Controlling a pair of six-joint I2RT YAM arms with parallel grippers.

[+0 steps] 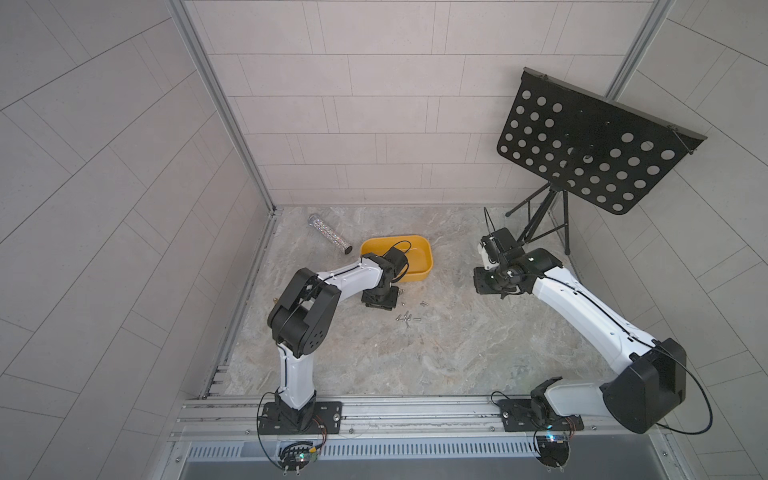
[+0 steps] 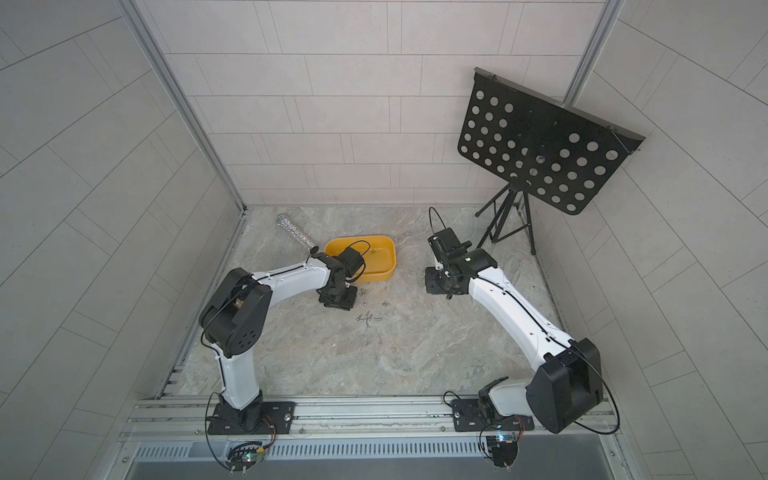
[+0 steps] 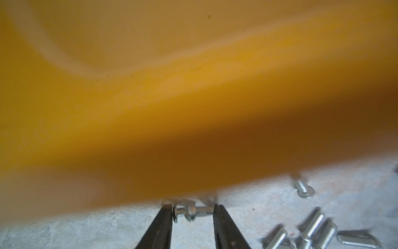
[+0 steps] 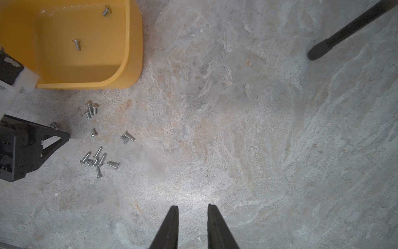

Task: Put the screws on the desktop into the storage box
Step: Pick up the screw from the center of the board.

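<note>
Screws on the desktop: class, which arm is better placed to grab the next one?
Left. The left gripper sits among the screws beside the storage box, one between its fingers; the right gripper hangs over bare desktop, away from them.

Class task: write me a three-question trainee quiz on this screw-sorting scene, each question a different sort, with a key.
1. How many screws lie inside the storage box in the right wrist view?
2. True or false: the right gripper holds a screw.
3. Where is the left gripper? A) inside the box B) down at the desktop beside the box, a screw between its jaws C) lifted high above the desktop
Key: 1) two; 2) false; 3) B
</note>
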